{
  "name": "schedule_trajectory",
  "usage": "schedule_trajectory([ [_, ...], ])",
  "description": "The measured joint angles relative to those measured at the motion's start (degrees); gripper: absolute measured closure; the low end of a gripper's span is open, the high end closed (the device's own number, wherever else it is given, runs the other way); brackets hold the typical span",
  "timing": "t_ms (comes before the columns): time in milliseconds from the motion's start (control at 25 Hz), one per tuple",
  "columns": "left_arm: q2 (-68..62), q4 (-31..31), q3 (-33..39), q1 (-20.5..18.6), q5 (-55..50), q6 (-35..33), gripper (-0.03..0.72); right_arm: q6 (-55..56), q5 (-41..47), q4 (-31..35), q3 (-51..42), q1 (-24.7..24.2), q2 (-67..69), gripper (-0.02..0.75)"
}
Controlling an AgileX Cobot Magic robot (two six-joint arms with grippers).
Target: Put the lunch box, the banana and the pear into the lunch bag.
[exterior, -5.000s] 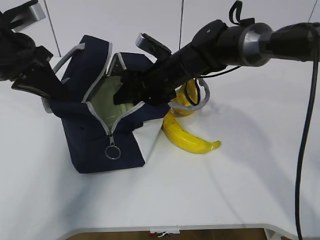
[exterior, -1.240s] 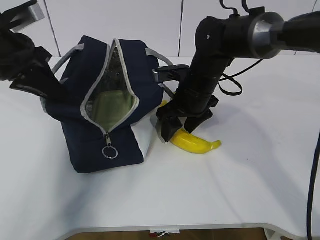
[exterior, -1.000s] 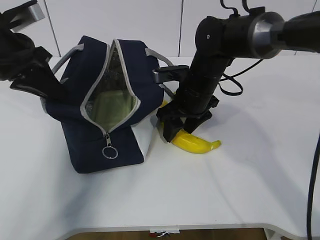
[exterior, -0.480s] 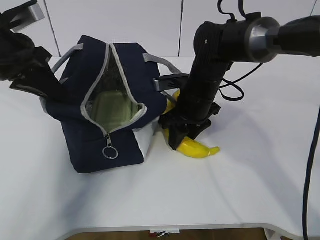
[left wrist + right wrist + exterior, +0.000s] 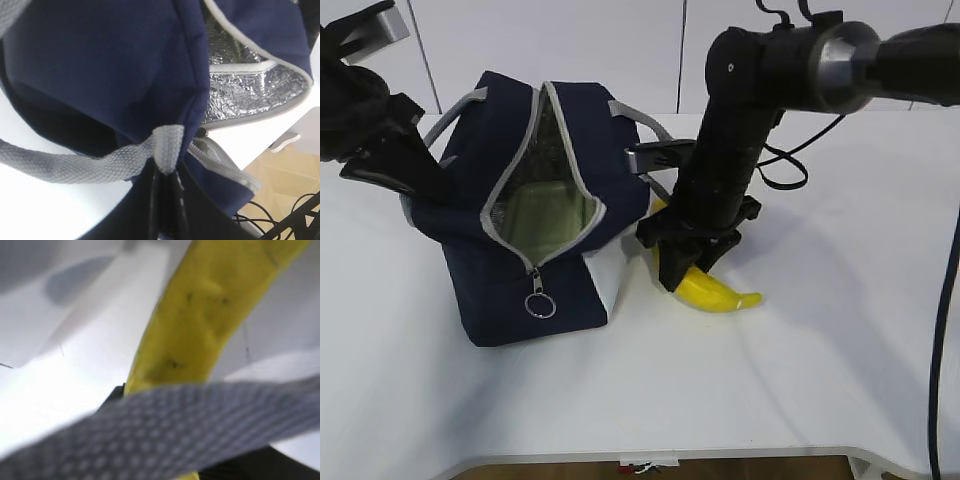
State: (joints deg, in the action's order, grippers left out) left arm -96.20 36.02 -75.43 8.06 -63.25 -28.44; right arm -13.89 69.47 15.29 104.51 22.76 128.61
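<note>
1 of 3 items appears packed: the lunch bag (image 5: 535, 215), standing unzipped toward the tabletop's (image 5: 800, 380) left edge, shows the pale green lid of the lunch box (image 5: 548, 212) inside. The left gripper (image 5: 164, 200), its jaws pressed together on the bag's grey strap handle (image 5: 100, 162), keeps the mouth spread. The right gripper (image 5: 688, 268) straddles the banana (image 5: 718, 292) lying just beside the bag's white end panel (image 5: 608, 278); whether its jaws have clamped cannot be told. The pear is hidden from view, so 2 fruits likely remain.
</note>
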Motion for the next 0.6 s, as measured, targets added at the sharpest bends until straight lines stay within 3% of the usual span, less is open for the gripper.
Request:
schedule_trajectory([
  [600, 0.0, -0.3, 0.0, 0.0, 0.9, 0.0, 0.69, 2.2, 0.3, 2.5, 1.1, 0.0, -3.0, 0.425],
])
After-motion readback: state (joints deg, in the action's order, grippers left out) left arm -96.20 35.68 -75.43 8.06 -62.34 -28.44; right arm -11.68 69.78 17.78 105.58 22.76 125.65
